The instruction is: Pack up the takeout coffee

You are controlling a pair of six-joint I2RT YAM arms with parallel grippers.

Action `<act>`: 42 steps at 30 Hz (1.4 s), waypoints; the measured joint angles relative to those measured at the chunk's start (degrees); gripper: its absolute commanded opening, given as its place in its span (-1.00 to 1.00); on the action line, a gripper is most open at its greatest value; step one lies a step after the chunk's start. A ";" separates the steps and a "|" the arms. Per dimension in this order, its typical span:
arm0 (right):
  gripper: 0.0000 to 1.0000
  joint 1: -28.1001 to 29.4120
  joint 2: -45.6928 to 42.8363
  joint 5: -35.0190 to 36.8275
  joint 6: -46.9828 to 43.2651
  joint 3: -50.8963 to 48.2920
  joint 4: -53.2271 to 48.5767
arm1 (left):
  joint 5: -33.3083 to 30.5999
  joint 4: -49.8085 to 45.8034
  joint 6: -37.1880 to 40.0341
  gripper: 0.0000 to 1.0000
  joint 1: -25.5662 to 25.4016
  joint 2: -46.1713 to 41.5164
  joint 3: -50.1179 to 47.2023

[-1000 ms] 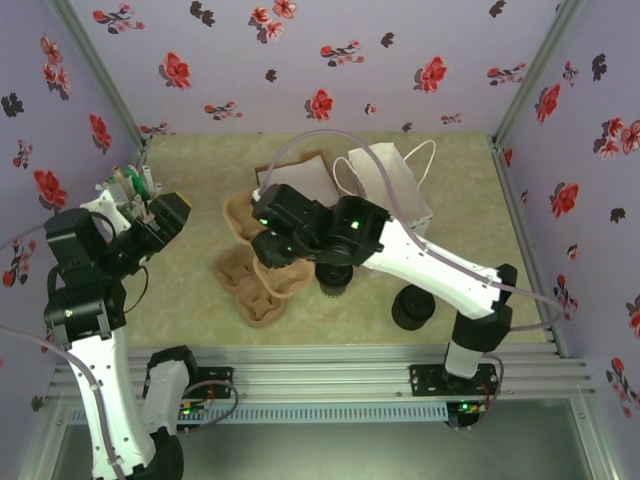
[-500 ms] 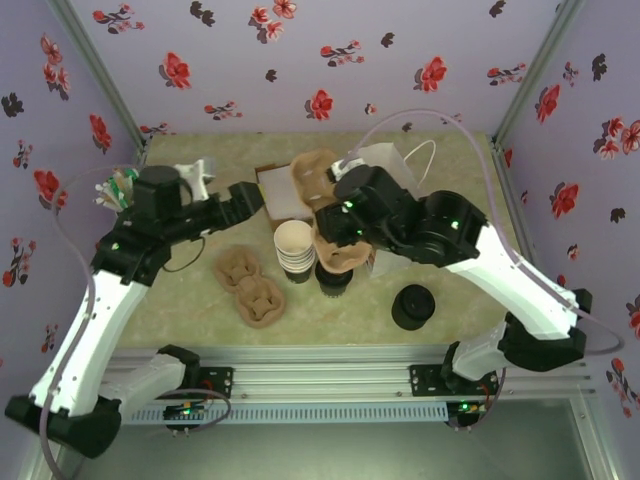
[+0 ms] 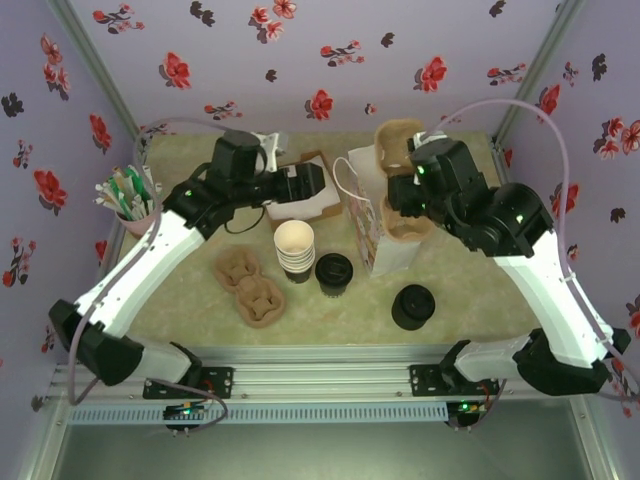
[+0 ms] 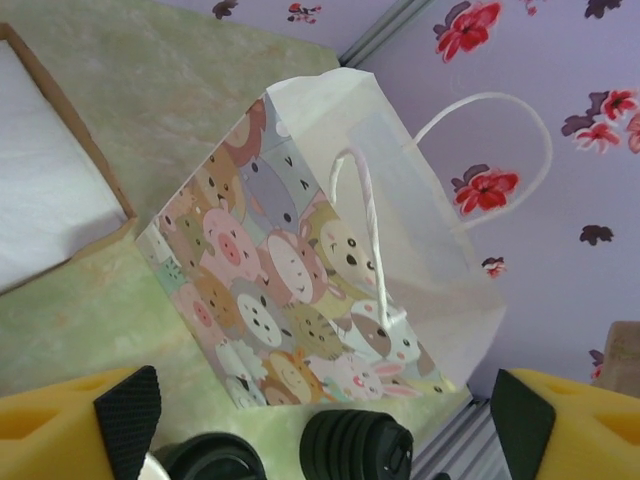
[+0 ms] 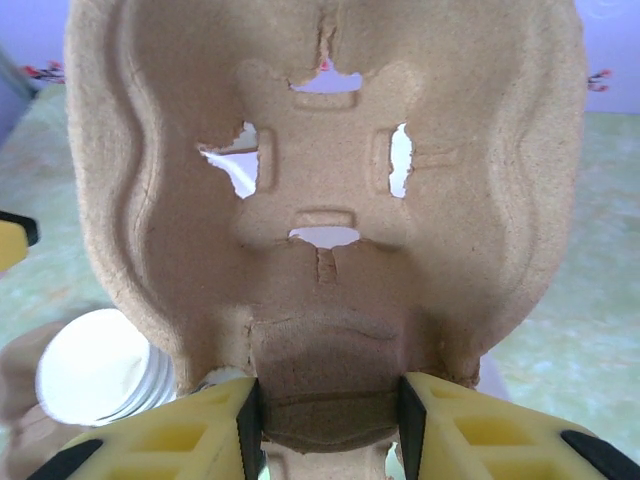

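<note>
On the pale green marbled table, the takeout coffee, a small dark-sided paper cup under a round black plastic lid, stands upright near the middle, and neither gripper touches it. Just to its left rises a stack of lidless paper cups with cream insides. Just to its right stands a white paper bag printed with cartoon animals, mouth upward, with white cord handles at its rim.

A squat pile of black plastic lids sits nearer the front right, apart from the bag. One brown moulded-pulp cup carrier with two wells lies flat at the front left. A pink cup of green and white sticks stands by the left wall. A shallow brown cardboard box lined with a white sheet rests towards the back.

The left gripper hangs over that box, just left of the bag. Its yellow jaws are spread wide with nothing between them, and its wrist view faces the bag's printed side.

The right gripper is pinching a second brown pulp carrier: its yellow fingers press from both sides on a narrow tab at the carrier's lower edge. From above, this carrier hangs in the air over the right side of the bag, tilted rather than flat.
</note>
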 measured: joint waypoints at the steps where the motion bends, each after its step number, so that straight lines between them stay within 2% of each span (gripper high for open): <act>1: -0.20 -1.70 0.81 -0.96 -0.46 0.24 0.17 | 0.02 0.07 0.33 0.60 -0.02 1.33 0.79; 4: -0.21 -5.25 4.15 -3.26 -1.95 1.66 0.79 | 0.04 0.22 0.96 0.45 -0.02 4.44 2.58; 9: -0.21 -8.28 10.16 -6.01 -4.66 4.79 2.84 | 0.74 0.44 1.44 0.32 -0.02 7.48 4.90; 19: -0.23 -12.90 15.93 -12.74 -7.19 6.16 6.71 | 1.16 0.46 2.05 0.29 -0.02 7.93 5.03; 31: -0.23 -18.95 16.02 -23.45 -6.73 1.79 10.29 | 1.44 0.52 2.25 0.26 -0.02 9.05 5.03; 42: -0.23 -21.92 16.04 -28.24 -6.29 0.20 10.43 | 1.57 0.90 2.27 0.22 -0.02 9.22 5.03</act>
